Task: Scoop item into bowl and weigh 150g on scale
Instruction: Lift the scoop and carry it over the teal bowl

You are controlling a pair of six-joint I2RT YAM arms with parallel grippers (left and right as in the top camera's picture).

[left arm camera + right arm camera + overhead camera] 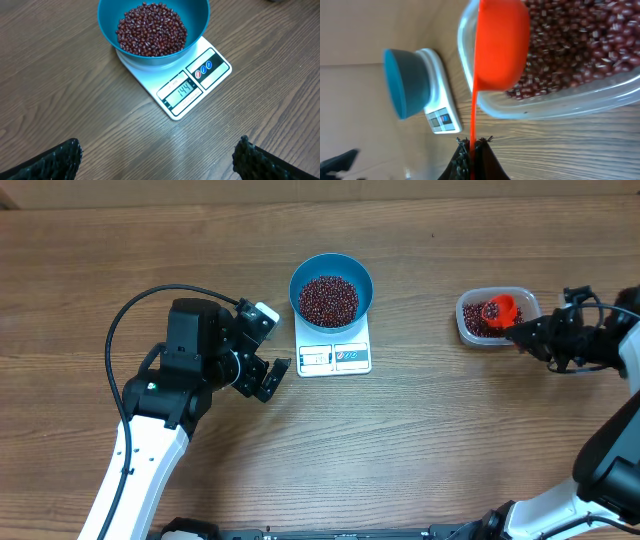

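Right, status: bowl (199, 20) sits on the scale (157, 82), mid-counter (420, 440), with a decent heap of beans (151, 28) in it. Display (184, 90) looks like 144, so slightly short of target by my read.

Right tool (472, 150) is clenched on the handle end of the orange scoop (500, 45). The scoop head is down in the clear tub (545, 102) among the spare beans, well to the right of the scale. Can't tell if it's loaded.

Left tool (268, 347) is released, jaws wide, parked just left of the scale, touching nothing.

Step in hand, as I judge it: a small top-up. Suggestions:
- take a partial scoop only; a full one will likely overshoot
- lift level and clear the tub rim so the tub doesn't drag or tip
- come in over bowl centre; don't rest the scoop on bowl or scale, contact would skew the reading
- tilt slowly, trickle, pause for the display to settle
- left arm off the scale throughout
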